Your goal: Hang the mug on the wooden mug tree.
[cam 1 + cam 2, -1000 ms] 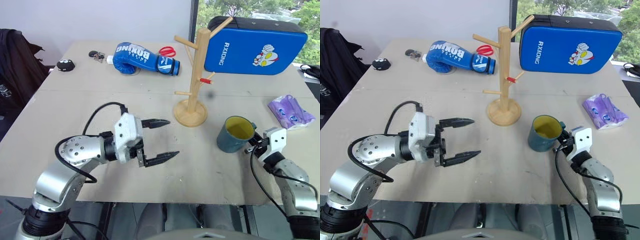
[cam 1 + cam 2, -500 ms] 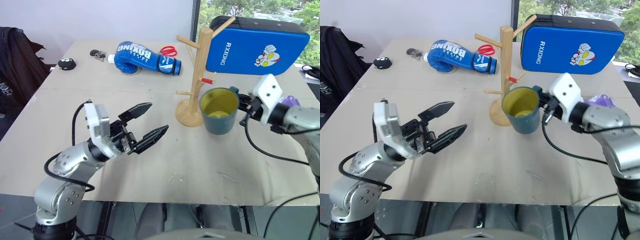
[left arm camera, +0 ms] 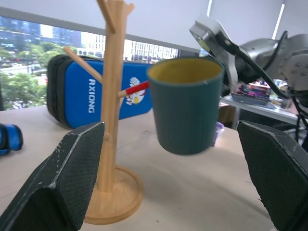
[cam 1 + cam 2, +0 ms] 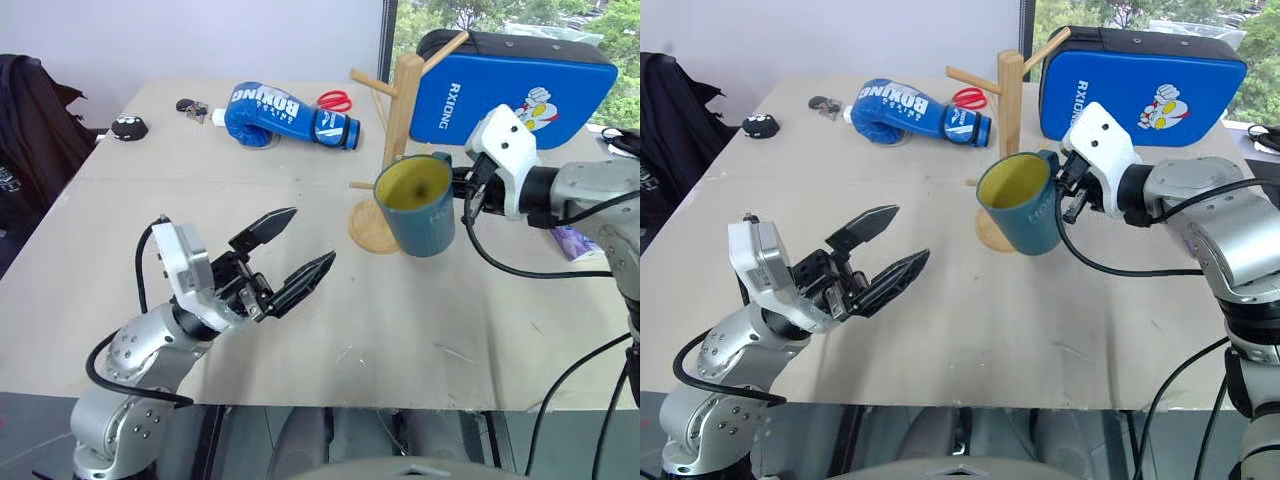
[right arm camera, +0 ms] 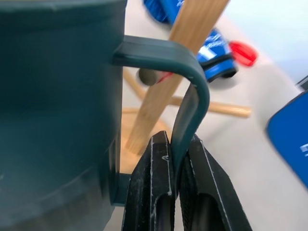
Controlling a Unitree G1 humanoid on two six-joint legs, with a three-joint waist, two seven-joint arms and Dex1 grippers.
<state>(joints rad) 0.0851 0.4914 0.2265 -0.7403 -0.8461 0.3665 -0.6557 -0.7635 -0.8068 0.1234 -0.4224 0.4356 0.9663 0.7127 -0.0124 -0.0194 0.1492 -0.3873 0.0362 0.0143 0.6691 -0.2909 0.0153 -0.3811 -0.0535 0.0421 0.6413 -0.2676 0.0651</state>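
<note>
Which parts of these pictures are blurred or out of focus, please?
Left wrist view: the left gripper's fingers loom soft at the edges; the mug is slightly soft. Right wrist view: the mug's wall and the wooden mug tree behind are blurred, the handle sharper. Eye views look sharp.

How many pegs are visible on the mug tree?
4. Upper left peg and upper right peg near the top, low left peg beside the mug, red-tipped peg behind it. The mug may hide more.

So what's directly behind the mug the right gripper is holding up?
Behind the mug stands the wooden mug tree, with the blue pad farther back. The mug covers the tree's lower post and part of its round base.
</note>
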